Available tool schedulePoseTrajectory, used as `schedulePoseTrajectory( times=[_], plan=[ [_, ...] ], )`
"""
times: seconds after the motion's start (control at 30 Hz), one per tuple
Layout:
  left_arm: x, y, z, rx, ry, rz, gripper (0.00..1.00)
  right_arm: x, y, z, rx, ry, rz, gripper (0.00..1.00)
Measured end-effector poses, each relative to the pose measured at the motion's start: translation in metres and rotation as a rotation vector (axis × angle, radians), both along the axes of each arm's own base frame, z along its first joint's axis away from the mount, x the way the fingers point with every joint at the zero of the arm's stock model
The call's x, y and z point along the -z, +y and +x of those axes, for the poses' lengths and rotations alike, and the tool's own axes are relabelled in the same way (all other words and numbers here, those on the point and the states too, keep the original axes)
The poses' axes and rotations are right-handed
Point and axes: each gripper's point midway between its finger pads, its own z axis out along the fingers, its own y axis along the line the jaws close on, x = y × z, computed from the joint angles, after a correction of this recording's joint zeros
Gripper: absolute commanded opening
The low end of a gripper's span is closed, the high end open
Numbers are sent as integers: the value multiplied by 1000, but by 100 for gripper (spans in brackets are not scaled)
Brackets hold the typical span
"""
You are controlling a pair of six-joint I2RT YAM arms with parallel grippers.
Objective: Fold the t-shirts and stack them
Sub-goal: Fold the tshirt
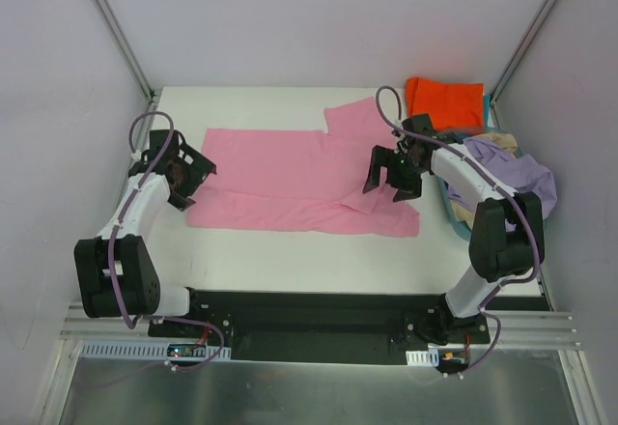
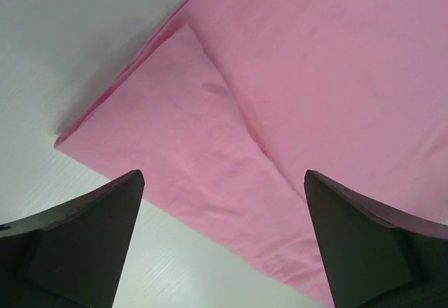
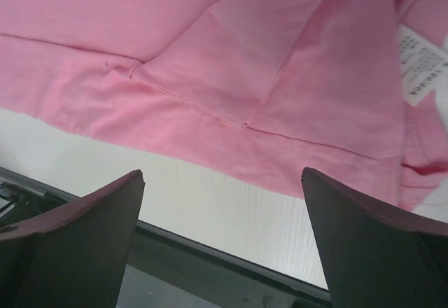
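The pink t-shirt (image 1: 290, 179) lies spread on the white table, partly folded, one sleeve pointing to the back right. My left gripper (image 1: 186, 176) is open and empty just above the shirt's left edge; the left wrist view shows that edge and a fold (image 2: 231, 147) between its fingers. My right gripper (image 1: 394, 176) is open and empty above the shirt's right part; the right wrist view shows the near hem and folded sleeve (image 3: 231, 91) and a white label (image 3: 423, 63). The orange-red shirt (image 1: 444, 101), the lavender one (image 1: 517, 174) and a beige one (image 1: 494, 141) lie at the right.
A light blue basket (image 1: 456, 214) under the lavender and beige shirts stands at the table's right edge. The black base rail (image 1: 319, 309) runs along the near edge. White walls close in the left, back and right.
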Motion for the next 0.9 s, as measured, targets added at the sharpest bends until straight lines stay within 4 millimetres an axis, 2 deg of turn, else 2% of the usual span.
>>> schedulePoseTrajectory(
  times=[0.13, 0.27, 0.33, 0.53, 0.63, 0.9],
  plan=[
    [20, -8, -15, 38, 59, -32, 99, 16, 16, -6, 3, 34, 62, 93],
    [32, -13, -22, 59, 91, -52, 99, 27, 28, 0, 7, 41, 68, 74],
    [35, -13, -24, 58, 98, -52, 99, 35, 32, -1, 17, 61, 62, 72],
    [45, -14, -32, 54, 125, -56, 99, 50, 31, -1, 55, 92, 19, 66],
    [46, -14, -33, 51, 128, -59, 99, 51, 32, 0, 63, 86, 10, 54],
    [47, -14, -33, 32, 130, -64, 99, 62, 36, -5, 81, 105, -16, 53]
  ],
)
